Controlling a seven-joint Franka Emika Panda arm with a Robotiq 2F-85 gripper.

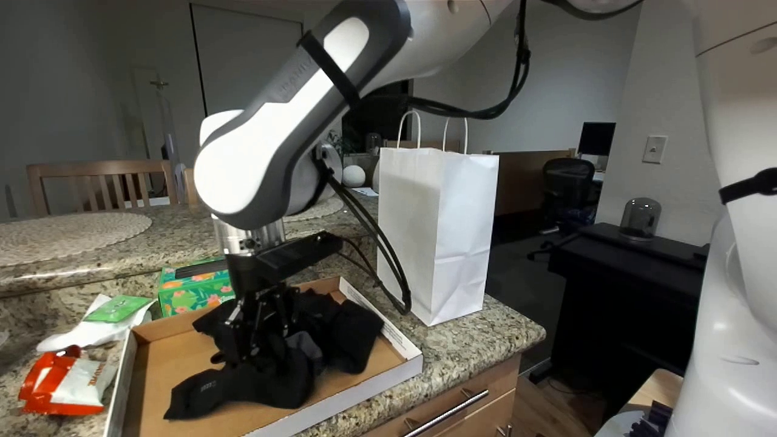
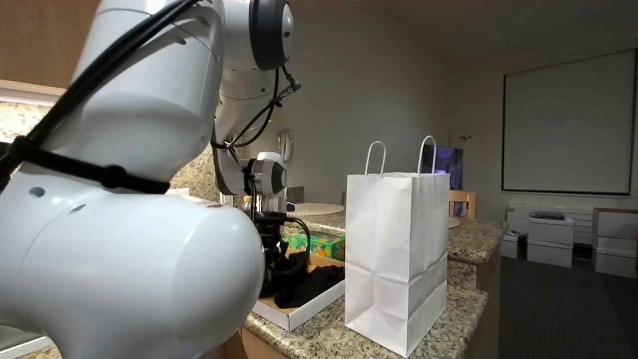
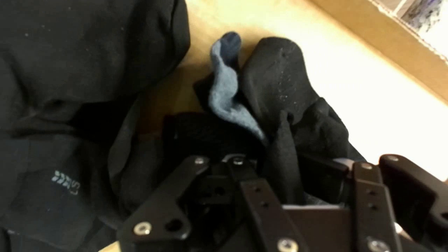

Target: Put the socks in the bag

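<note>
Several soft black socks point(image 1: 291, 382) in a heap around the fingers point(image 3: 260, 196)

Lay tangled in the shallow cardboard tray point(image 1: 173, 358) on the counter point(image 1: 473, 337), near the upright white bag point(image 1: 434, 233). Showed a gap between the fingers in the wrist view, with a dark fold of cloth in it; could not tell a firm pinch from a loose straddle.

Looked light and limp, likely to crumple at a touch and to hang from any grip without harm. Seemed hard to break but easy to lose: apt to slide out of a shallow pinch, or to drag a neighbour along. Called for a deep hold on a thick, raised fold rather than on one thin edge, and probably for extra lift to bring loose ends clear of the tray and then of the bag's rim.

Appeared matte and mostly plain black, with a grey-blue curl point(image 3: 225, 84) and small pale lettering point(image 3: 65, 182) in the wrist view, too blurred to read. Spread into one flat end point(image 1: 197, 397) in an exterior view, bunched thicker by the fingers. Overlapped too much for a sure count.
</note>
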